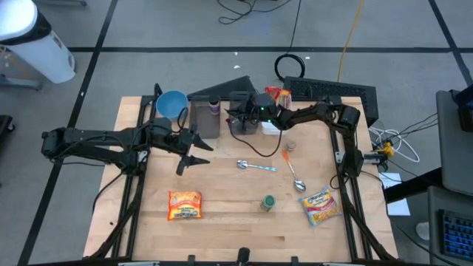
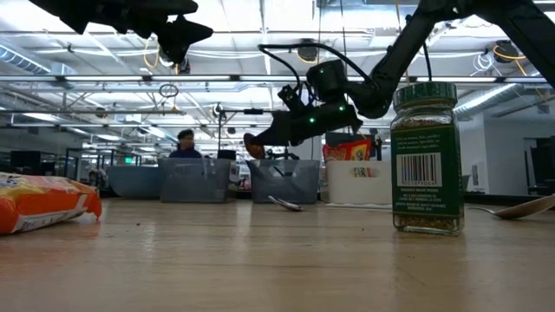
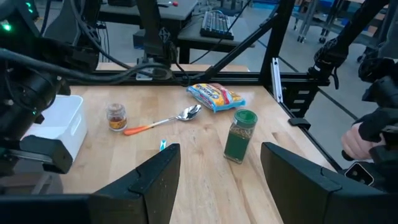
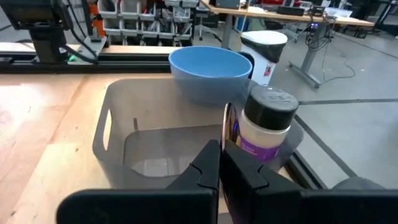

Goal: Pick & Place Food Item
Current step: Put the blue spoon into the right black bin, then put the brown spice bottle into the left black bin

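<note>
My right gripper [image 1: 238,117] reaches over the grey bins [image 1: 242,125] at the table's far middle, shut on a small thin brown-red piece [image 2: 251,146]. Below its fingers [image 4: 219,165] lies an open grey bin [image 4: 118,124]. A blue bowl [image 4: 208,65] stands beyond it, and a black-lidded jar [image 4: 267,118] beside it. My left gripper [image 1: 194,151] hangs open above the table's left half, holding nothing. On the near half of the table lie an orange packet [image 1: 185,205] and a second packet [image 1: 319,207], with a green spice jar [image 1: 267,202] standing between them. My right gripper pinches the thin brown-red piece between its two fingertips, and the piece sticks out past them [image 4: 226,127], seen edge-on. The fingers reach nearly level from the table's right. The piece hangs clear above the bin.
Two spoons [image 1: 255,165] [image 1: 294,174] and a small jar [image 1: 290,148] lie mid-table. A white box [image 1: 270,127] and a red snack bag [image 1: 277,94] stand at the back, right of the bins. Bare wood lies between the orange packet and my left gripper.
</note>
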You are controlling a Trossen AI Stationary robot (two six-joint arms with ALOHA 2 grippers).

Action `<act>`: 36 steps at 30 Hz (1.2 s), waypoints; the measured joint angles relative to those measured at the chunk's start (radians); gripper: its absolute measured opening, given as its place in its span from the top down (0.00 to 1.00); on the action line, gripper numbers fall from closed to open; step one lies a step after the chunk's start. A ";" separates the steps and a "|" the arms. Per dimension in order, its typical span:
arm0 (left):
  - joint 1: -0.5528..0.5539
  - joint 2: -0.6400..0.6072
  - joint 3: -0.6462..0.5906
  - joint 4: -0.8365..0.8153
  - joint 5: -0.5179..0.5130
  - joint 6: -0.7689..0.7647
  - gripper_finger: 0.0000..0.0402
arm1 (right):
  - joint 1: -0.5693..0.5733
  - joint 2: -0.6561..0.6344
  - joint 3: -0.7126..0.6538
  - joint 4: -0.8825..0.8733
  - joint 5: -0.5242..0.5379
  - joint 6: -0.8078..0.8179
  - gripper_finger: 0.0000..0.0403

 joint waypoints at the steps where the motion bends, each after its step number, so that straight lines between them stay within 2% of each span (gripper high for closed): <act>1: 0.000 0.000 0.000 0.000 -0.004 0.001 0.42 | 0.001 0.000 0.000 -0.004 0.000 -0.002 1.00; 11: 0.000 0.000 0.000 -0.007 -0.047 0.015 0.42 | 0.029 0.000 0.000 -0.057 -0.002 -0.050 1.00; 15: 0.000 0.000 0.000 -0.007 -0.047 0.015 0.42 | 0.037 0.000 0.000 -0.060 -0.002 -0.046 0.97; 21: 0.000 0.000 0.000 -0.007 -0.047 0.015 0.42 | 0.040 0.001 0.000 -0.059 -0.004 -0.045 0.88; 29: 0.000 0.000 0.000 -0.007 -0.049 0.004 0.42 | 0.041 0.000 0.000 -0.033 -0.004 -0.010 0.68; 36: 0.002 0.000 0.000 -0.006 -0.064 -0.006 0.42 | 0.089 -0.073 -0.001 0.012 -0.004 0.000 0.58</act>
